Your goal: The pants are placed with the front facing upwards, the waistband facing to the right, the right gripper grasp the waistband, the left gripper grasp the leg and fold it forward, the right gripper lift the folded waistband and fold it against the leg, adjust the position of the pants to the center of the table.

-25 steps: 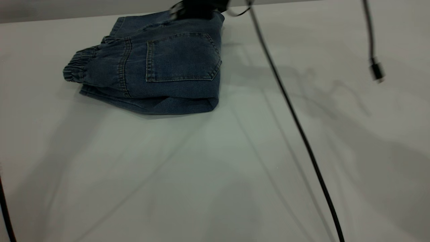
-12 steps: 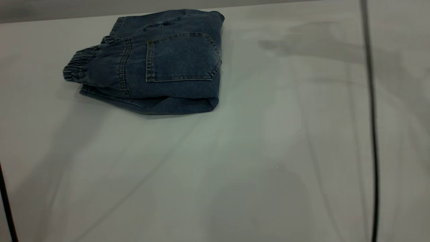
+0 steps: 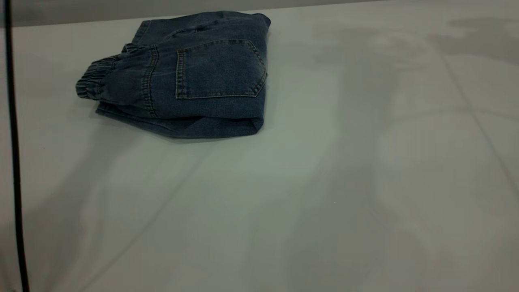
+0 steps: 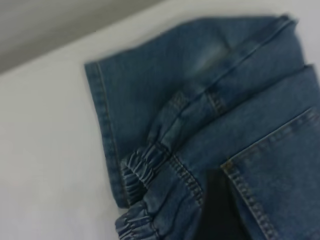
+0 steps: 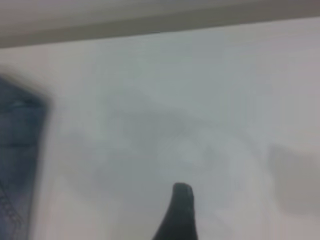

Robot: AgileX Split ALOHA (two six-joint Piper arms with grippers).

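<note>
The pants (image 3: 194, 77) lie folded into a compact bundle at the far left of the table (image 3: 324, 182), with a patch pocket facing up. The gathered waistband (image 3: 91, 81) points left. Neither gripper appears in the exterior view. In the left wrist view the pants (image 4: 200, 100) fill the picture, with the waistband (image 4: 140, 175) bunched up. A black part of my left gripper (image 4: 217, 210) hovers high above the denim beside the pocket seam. In the right wrist view a black part of my right gripper (image 5: 180, 210) is over bare table, apart from the pants' edge (image 5: 20, 150).
A thin black cable (image 3: 14, 142) hangs down the left edge of the exterior view. The table's far edge (image 3: 81, 22) runs just behind the pants. Bare white tabletop stretches to the right and front of the bundle.
The black gripper at the pants' far edge and the cables across the middle and right have left the exterior view. A cable now hangs at the left edge. The pants have not moved.
</note>
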